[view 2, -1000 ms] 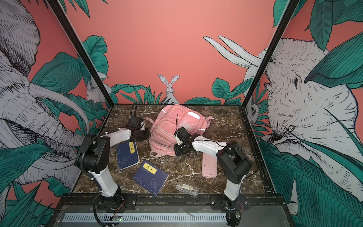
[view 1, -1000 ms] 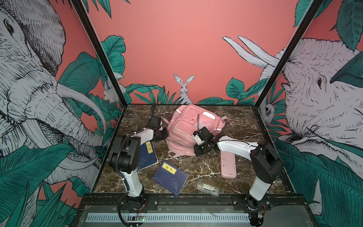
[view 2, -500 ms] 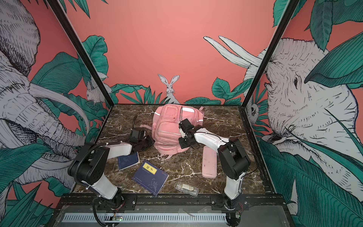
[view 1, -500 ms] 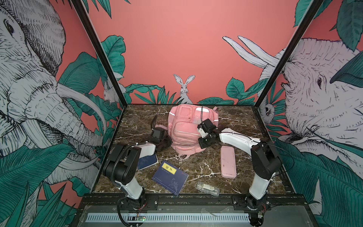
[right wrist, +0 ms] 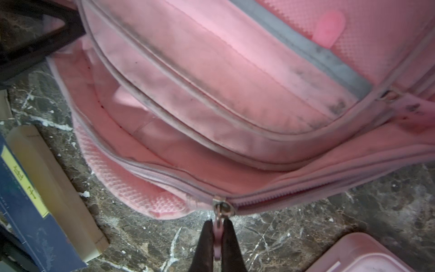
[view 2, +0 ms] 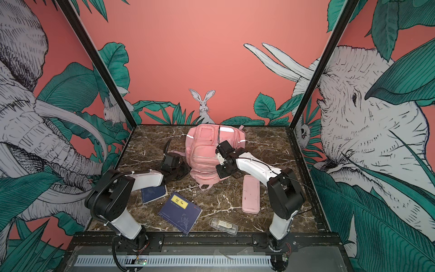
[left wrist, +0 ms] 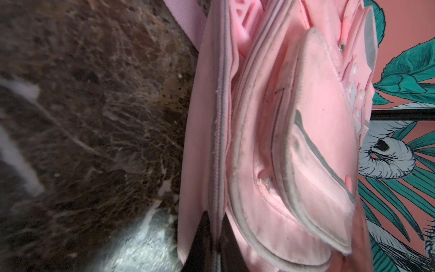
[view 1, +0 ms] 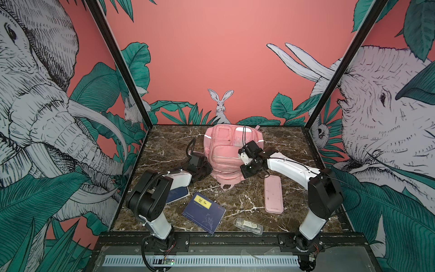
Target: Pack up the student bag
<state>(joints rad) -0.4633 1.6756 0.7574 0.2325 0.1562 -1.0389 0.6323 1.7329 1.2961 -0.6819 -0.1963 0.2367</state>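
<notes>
right fingers (right wrist: 206, 240): clenched on pink zipper pull (right wrist: 218, 241), tips right at the slider
right gripper (right wrist: 217, 223): low, just above the tabletop, at the bag's near edge
left fingers (left wrist: 200, 237): pinched onto bag's zipped side edge, fabric between them
left gripper (left wrist: 215, 235): at the bag's side, opposite the right gripper
student bag (view 1: 223, 150): lies on the marble between both sets of fingers, front pockets up, stretching away from them toward the back wall; zip gapes to one side of right fingers, pink lining shows, teeth meet on the other side
tabletop (view 1: 247, 200): dark brown marble, white veins, bare patch directly under right fingers
pencil case (view 1: 273, 193): flat pink, just beside right fingers, apart from bag
blue book (view 1: 203, 213): yellow label, near right fingers, toward front rail
second blue book (view 1: 177, 194): partly under left arm
clear plastic case (view 1: 248, 226): well away from all fingers, by front rail
walls (view 1: 211, 58): salmon, elephants, green leaves, rabbit (view 1: 220, 103) behind bag
right arm (view 1: 289, 169): white forearm slopes down from raised elbow to bag
left arm (view 1: 179, 177): folded tight, forearm low and almost level toward bag
</notes>
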